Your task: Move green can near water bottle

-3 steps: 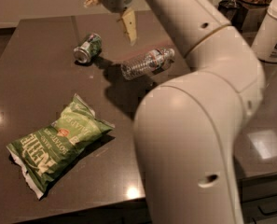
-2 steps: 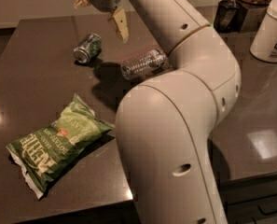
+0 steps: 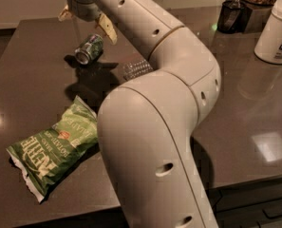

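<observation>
Green aluminium is spotted on the dark worktop (image 3: 31,80): the can (image 3: 89,49) is lying on its side, one silver end turned toward the camera. Over the can the pincer (image 3: 86,22) is held, its two pale fingers (image 3: 107,30) spread wide with nothing between them. Just right of the can and a little nearer the camera, a ribbed stretch of the bottle (image 3: 136,69) is glimpsed; the rest is hidden behind the arm (image 3: 169,127). A gap is seen between the two, so the move is not yet made. Well in front of the can lies the chip bag (image 3: 55,148), out of play.

Now the grasp, it would seem. A straight descent is called for, with the spread fingers brought down either side of the round body, across its axis, so the can is not rolled away. Closure should be centred along its length; a nudge on one end could send it spinning. Only a short carry toward the bottle is then needed, and knocking it is best avoided.
</observation>
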Controlling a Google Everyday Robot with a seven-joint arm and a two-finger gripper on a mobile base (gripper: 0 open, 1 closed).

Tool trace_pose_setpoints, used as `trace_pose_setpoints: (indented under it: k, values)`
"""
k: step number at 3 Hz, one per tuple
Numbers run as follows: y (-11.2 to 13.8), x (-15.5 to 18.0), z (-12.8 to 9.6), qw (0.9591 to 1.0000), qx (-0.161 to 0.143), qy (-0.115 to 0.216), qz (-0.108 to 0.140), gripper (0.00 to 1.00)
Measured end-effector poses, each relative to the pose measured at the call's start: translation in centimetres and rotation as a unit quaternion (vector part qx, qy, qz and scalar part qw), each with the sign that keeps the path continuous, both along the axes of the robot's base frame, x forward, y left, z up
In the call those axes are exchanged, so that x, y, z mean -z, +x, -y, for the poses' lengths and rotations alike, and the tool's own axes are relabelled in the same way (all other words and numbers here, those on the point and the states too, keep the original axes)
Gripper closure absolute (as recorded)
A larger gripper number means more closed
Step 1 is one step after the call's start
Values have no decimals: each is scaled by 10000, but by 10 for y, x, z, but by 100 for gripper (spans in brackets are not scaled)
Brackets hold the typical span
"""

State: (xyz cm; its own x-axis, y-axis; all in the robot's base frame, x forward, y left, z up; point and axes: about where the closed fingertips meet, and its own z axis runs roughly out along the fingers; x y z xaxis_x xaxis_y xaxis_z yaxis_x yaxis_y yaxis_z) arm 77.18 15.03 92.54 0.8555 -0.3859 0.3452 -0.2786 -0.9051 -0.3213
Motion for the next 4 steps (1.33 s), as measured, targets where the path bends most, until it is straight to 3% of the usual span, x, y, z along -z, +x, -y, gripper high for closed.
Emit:
trace_pose_setpoints:
  k: [1, 3, 4]
  values:
    - [5, 17, -11, 9994, -214, -270, 51, 0]
    - [11, 52, -16, 9957, -441, -800, -174, 4]
    - [11, 55, -13, 9949, -424, -887, -212, 26]
